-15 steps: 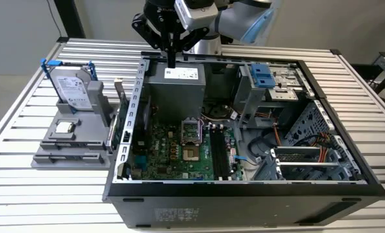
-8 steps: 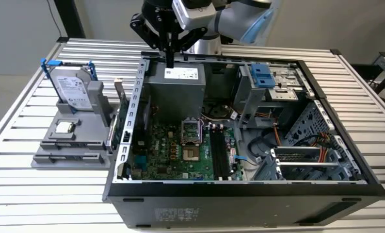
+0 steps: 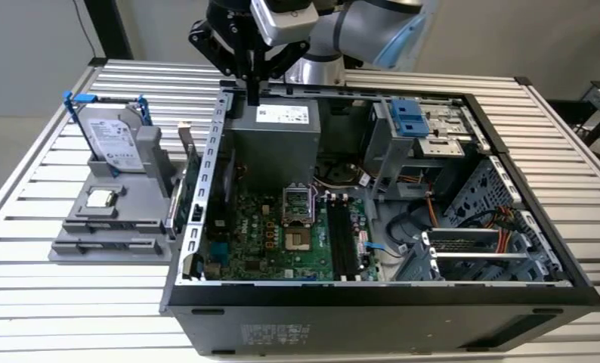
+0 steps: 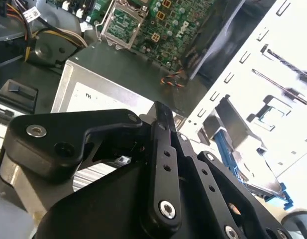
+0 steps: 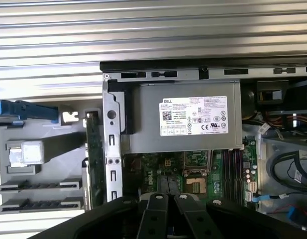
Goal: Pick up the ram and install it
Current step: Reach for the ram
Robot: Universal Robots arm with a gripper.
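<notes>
Find the ram (image 3: 187, 193) standing on its long edge in the grey holder (image 3: 109, 227), in the low, long slots at its near end. In the first wrist view see it (image 5: 95, 159) at the lower left. Not yet picked up; memory slots (image 3: 342, 238) on the motherboard (image 3: 270, 242) bare.

On the same holder, toward the exterior view's left: hard drive (image 3: 113, 144) with blue rails, upright, and a small square processor chip (image 3: 100, 198) lying flat below it.

Gripper (image 3: 252, 94) up at the far rim of the case, pointing down over the corner of the grey power supply (image 3: 275, 144). Fingers drawn together, nothing between them; in the second wrist view, narrow dark tip (image 4: 162, 112) over the power supply's labelled top (image 4: 118, 79). Clear of the ram, no contact.

Case and holder both resting on the slatted metal table (image 3: 38, 302).
</notes>
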